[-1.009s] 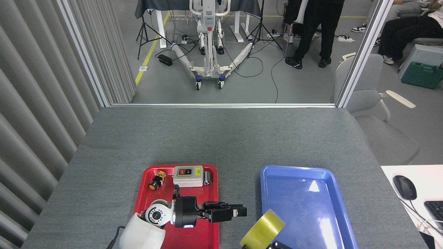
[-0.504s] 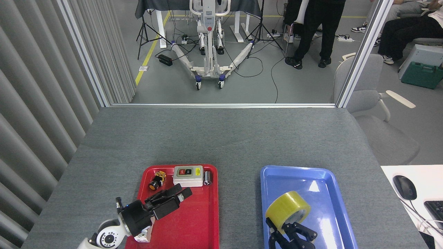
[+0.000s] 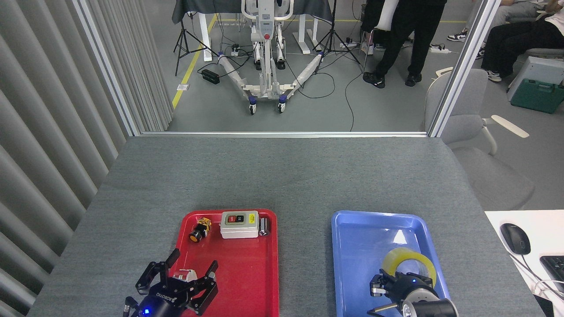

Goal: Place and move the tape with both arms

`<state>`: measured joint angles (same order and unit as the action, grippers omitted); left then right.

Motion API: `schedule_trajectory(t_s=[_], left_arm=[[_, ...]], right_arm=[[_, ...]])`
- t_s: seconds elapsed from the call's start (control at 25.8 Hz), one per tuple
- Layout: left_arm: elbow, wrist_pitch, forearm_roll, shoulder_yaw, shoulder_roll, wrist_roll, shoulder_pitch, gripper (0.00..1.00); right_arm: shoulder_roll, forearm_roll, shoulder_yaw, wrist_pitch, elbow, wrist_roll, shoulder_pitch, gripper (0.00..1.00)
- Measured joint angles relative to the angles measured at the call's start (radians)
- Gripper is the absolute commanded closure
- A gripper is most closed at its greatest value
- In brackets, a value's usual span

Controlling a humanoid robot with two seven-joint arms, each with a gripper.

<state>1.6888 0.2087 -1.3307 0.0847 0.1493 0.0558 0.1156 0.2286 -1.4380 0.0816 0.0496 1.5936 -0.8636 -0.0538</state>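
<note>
Item: tape (image 3: pixel 409 264), a translucent yellow roll, lower right of the frame. It lies inside the blue tray (image 3: pixel 352 246), tilted on its edge, hole facing the near right, toward the tray's right rim.

Item: right gripper (image 3: pixel 398 284), bottom right, just below the roll. Its black fingers (image 3: pixel 377 284) reach the near edge of the roll; whether they clamp it or have let go cannot be told from this angle.

Item: left gripper (image 3: pixel 178 284), bottom left, over the lower left corner of the red tray (image 3: pixel 264 281). Jaws spread wide, holding nothing; a small white piece (image 3: pixel 185 275) lies between them.

Item: contents of the red tray, upper part: a grey switch box (image 3: pixel 239 224), a small orange-tipped button part (image 3: pixel 199 230), a dark cylinder (image 3: pixel 264 226).

Item: grey table (image 3: pixel 282 176), centre of the frame.

Handling note: the step in hand appears to be setting the roll down in the blue tray. To do it well, the fingers should part fully and rise straight off, so the roll is not dragged or tipped against the rim. The left arm is best kept clear of the red tray's parts.
</note>
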Motion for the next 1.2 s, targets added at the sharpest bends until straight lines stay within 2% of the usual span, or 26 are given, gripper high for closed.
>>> schedule_trajectory(t_s=[0.08,0.12,0.19,0.35,0.47,0.58,0.78,0.93,1.05,1.2], left_arm=[[0.006,-0.089,-0.011,0.011,0.0,-0.023,0.004,0.01],[0.008,-0.128,-0.012,0.014,0.001,-0.028,0.006,0.01],[0.013,-0.186,0.002,0.017,0.005,-0.039,0.006,0.01],[0.0,-0.234,0.037,0.009,0.012,-0.078,-0.002,0.01],[-0.011,-0.249,0.045,-0.002,0.018,-0.171,-0.007,0.01],[-0.02,-0.254,0.048,-0.006,0.021,-0.265,-0.009,0.01],[-0.028,-0.256,0.051,-0.007,0.024,-0.325,-0.009,0.01],[-0.029,-0.257,0.051,-0.007,0.024,-0.333,-0.009,0.01],[-0.034,-0.251,0.054,-0.008,0.024,-0.331,-0.009,0.01],[-0.043,-0.242,0.056,-0.009,0.024,-0.32,-0.009,0.01]], right_arm=[[0.001,0.015,0.0,0.007,-0.009,-0.049,-0.025,0.99],[0.001,0.021,0.0,0.008,-0.011,-0.069,-0.032,0.75],[0.002,0.03,0.0,0.014,-0.014,-0.092,-0.043,0.02],[0.006,0.036,-0.001,0.017,-0.019,-0.102,-0.047,0.0],[0.006,0.039,-0.001,-0.005,-0.004,-0.092,-0.039,0.0],[0.026,0.041,-0.004,-0.03,0.022,-0.023,-0.023,0.0],[0.051,0.052,-0.037,-0.045,0.064,0.197,0.015,0.0],[0.059,0.062,-0.055,-0.05,0.075,0.433,0.045,0.0],[0.056,0.062,-0.064,-0.053,0.076,0.619,0.071,0.0],[0.035,0.057,-0.067,-0.054,0.072,0.758,0.109,0.0]])
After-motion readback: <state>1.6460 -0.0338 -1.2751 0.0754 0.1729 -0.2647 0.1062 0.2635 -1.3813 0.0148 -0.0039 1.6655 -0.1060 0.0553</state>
